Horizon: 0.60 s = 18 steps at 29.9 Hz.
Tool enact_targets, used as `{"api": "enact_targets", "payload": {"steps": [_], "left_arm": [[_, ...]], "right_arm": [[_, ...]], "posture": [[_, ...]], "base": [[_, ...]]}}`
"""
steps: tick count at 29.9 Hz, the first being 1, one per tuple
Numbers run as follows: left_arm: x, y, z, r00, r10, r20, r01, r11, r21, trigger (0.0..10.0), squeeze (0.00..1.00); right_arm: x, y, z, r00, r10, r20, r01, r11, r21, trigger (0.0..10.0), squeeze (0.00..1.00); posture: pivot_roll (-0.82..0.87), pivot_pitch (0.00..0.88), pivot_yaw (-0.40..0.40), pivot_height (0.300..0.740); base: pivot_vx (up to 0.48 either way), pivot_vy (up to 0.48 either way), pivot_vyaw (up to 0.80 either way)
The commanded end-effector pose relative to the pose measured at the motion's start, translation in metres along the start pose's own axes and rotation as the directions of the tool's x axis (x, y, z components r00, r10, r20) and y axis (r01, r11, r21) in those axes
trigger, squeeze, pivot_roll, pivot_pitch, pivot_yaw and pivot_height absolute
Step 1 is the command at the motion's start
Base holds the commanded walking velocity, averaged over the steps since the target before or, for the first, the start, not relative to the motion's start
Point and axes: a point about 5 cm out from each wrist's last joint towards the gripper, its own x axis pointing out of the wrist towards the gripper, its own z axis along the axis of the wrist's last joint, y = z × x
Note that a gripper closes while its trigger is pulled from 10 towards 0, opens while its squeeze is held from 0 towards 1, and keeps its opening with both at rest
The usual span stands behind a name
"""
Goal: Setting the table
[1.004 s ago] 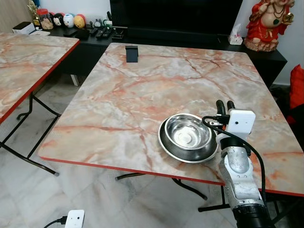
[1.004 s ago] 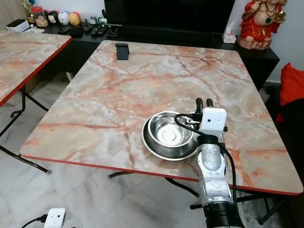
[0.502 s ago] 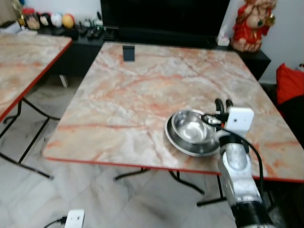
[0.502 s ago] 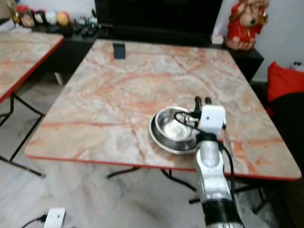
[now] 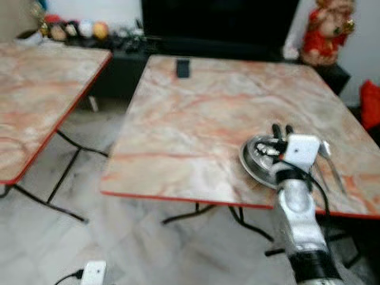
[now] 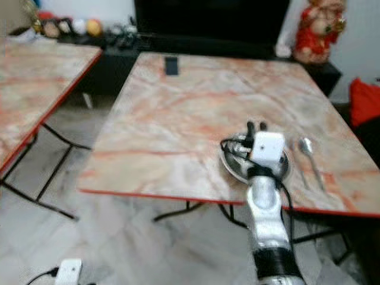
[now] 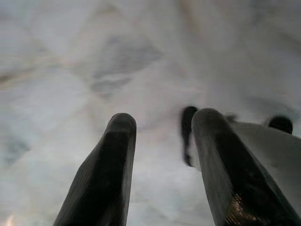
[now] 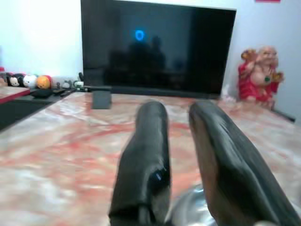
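A steel bowl nested in a steel plate (image 5: 255, 161) sits near the front right of the marble table (image 5: 196, 113). My right gripper (image 5: 281, 127) hovers over the bowl's near right rim, open by a narrow gap with nothing between its fingers; the right wrist view looks along the gripper (image 8: 176, 113) across the tabletop. Two pieces of steel cutlery (image 6: 306, 148) lie on the table just right of the bowl. My left gripper (image 7: 162, 122) hangs open over the floor. The eye views are blurred.
A second marble table (image 5: 41, 95) stands to the left, with a floor gap between. A black stand (image 5: 183, 68) sits at the table's far edge. Behind are a TV (image 8: 155, 47), a red statue (image 5: 323, 32) and a low cabinet. The white camera on my left gripper is above the floor.
The whole picture has shifted, so the camera moved; the cutlery right of the bowl has come into view. My right gripper has moved left over the bowl's rim.
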Motion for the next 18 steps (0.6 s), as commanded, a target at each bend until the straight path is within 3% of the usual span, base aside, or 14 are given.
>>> {"api": "enact_targets", "payload": {"steps": [1, 18], "left_arm": [[0.0011, -0.0069, 0.0012, 1.000, -0.014, 0.003, 0.014, 1.000, -0.013, 10.0, 0.00], [0.0012, -0.0069, 0.0019, 1.000, -0.017, 0.003, 0.017, 1.000, -0.010, 10.0, 0.00]], "right_arm": [[0.0004, -0.0125, 0.0006, 0.999, -0.035, 0.003, 0.035, 0.999, -0.017, 10.0, 0.00], [-0.0014, -0.0204, -0.0015, 0.998, -0.055, 0.000, 0.055, 0.998, -0.032, 10.0, 0.00]], "posture": [[-0.07, 0.000, -0.016, 0.740], [-0.07, 0.000, -0.013, 0.740]], "base": [[0.000, 0.480, 0.00], [0.000, 0.480, 0.00]]}}
